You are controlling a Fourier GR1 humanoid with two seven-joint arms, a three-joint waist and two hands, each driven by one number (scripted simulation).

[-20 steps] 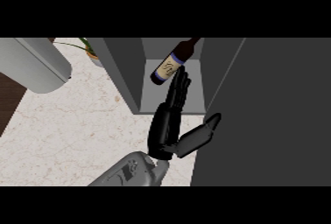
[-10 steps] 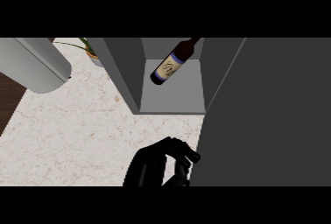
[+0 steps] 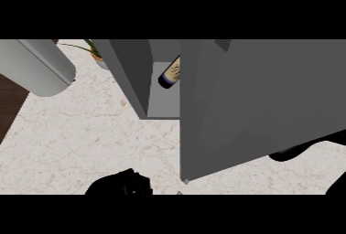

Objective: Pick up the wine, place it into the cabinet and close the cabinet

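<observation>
- Left hand (image 3: 119, 183): dark shape at the near edge of the counter (image 3: 81, 137), touching nothing. Whether it is open or closed cannot be told.
- Right hand (image 3: 292, 152): near the right edge, mostly hidden behind the cabinet door (image 3: 256, 105). State cannot be told.
- Cabinet door: covers about the right half of the cabinet's opening, leaving a wide gap.
- Wine (image 3: 170, 75): inside the cabinet, tilted, partly visible through the gap.
- Grey cylinder (image 3: 40, 68) and potted plant (image 3: 91, 49): far-left corner.
</observation>
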